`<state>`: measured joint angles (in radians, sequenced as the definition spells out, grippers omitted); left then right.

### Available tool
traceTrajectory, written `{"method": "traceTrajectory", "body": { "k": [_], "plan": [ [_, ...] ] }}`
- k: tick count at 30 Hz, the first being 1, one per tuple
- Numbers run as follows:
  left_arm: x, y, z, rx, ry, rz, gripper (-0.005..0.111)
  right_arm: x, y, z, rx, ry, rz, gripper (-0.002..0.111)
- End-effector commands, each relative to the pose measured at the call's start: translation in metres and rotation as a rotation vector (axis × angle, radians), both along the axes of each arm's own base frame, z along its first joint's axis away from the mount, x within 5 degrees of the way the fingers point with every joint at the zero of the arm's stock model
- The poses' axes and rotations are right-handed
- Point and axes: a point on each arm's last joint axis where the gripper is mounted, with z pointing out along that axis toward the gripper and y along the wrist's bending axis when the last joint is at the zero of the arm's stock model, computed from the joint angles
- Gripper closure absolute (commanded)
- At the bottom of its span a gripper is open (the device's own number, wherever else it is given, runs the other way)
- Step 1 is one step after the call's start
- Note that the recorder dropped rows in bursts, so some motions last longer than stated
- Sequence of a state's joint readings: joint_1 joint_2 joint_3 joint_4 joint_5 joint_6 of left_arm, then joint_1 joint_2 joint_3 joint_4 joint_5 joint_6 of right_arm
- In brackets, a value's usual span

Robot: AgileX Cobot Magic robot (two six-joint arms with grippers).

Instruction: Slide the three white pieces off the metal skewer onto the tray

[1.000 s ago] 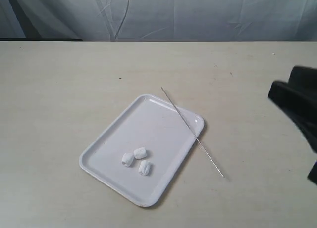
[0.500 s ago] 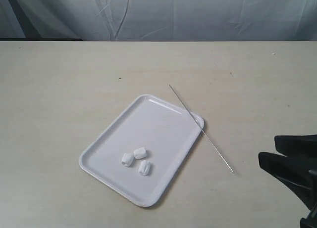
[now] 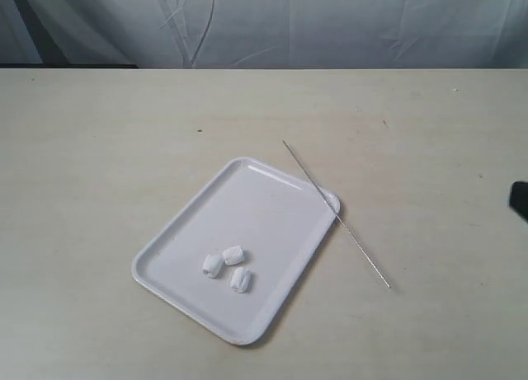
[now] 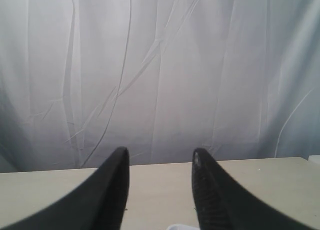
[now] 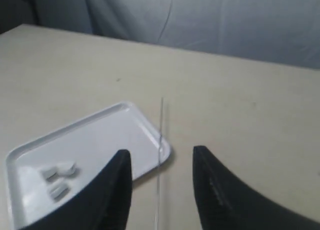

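Note:
The three white pieces (image 3: 226, 267) lie loose in a cluster on the white tray (image 3: 247, 199), toward its near-left end. The bare metal skewer (image 3: 337, 215) rests diagonally across the tray's right corner and down onto the table. My right gripper (image 5: 161, 155) is open and empty, held well above the table; the skewer (image 5: 160, 155) and the tray (image 5: 95, 135) with the pieces (image 5: 57, 177) show below it. Only a dark sliver of that arm (image 3: 519, 200) shows at the exterior view's right edge. My left gripper (image 4: 160, 157) is open and empty, facing the backdrop, away from the tray.
A pale beige table (image 3: 99, 149) spreads under everything. A wrinkled grey-white curtain (image 3: 272, 21) hangs behind its far edge. A tiny dark speck (image 3: 200, 131) marks the tabletop left of the skewer's far tip.
The right arm has drawn back out of the exterior view, leaving only a sliver at the right edge. The skewer shifted slightly right, then stayed still. The pieces have not moved.

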<state>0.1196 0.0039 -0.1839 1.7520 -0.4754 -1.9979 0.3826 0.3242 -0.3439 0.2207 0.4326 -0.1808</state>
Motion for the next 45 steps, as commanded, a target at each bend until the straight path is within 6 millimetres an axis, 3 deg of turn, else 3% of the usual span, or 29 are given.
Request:
{"method": "traceTrajectory", "body": {
  "k": [1,4,7,10,15,16,17,20,28,36,42,45],
  "plan": [
    [0.0,0.0,-0.002,-0.014,0.003,0.0,0.067,-0.009,-0.017,-0.005,0.002,-0.105,-0.188,0.069],
    [0.0,0.0,-0.001,-0.008,0.001,0.003,0.067,-0.017,-0.025,-0.02,0.004,-0.134,-0.31,0.069],
    [0.001,0.003,-0.002,0.102,-0.043,0.047,0.067,-0.019,-0.029,-0.03,0.006,-0.179,-0.367,0.069],
    [0.002,0.005,-0.001,0.149,-0.082,0.089,0.075,-0.016,-0.031,-0.033,0.017,-0.253,-0.391,0.069],
    [0.007,0.025,-0.002,-0.17,-0.119,0.238,0.105,-0.012,-0.031,-0.055,0.02,-0.215,-0.398,0.069],
    [0.007,0.029,-0.004,-0.241,-0.109,0.273,0.107,-0.011,-0.031,-0.064,0.004,-0.189,-0.397,0.069],
    [0.008,0.033,-0.006,-0.278,-0.096,0.305,0.107,-0.012,-0.031,-0.068,-0.003,-0.18,-0.396,0.069],
    [0.01,0.038,-0.013,-0.118,-0.094,0.395,0.107,-0.014,-0.032,-0.078,-0.051,-0.188,-0.395,0.069],
    [0.016,0.043,-0.042,0.018,0.04,0.473,0.107,-0.015,-0.039,-0.084,-0.095,-0.121,-0.465,0.069],
    [0.018,0.043,-0.059,0.001,0.159,0.462,0.107,-0.014,-0.04,-0.084,-0.096,-0.131,-0.466,0.069],
    [0.017,0.035,-0.074,0.182,0.296,0.349,0.107,-0.015,-0.037,-0.084,-0.144,-0.138,-0.418,0.069],
    [0.017,0.035,-0.074,0.179,0.299,0.346,0.107,-0.015,-0.037,-0.084,-0.146,-0.137,-0.418,0.069]
  ]
}}
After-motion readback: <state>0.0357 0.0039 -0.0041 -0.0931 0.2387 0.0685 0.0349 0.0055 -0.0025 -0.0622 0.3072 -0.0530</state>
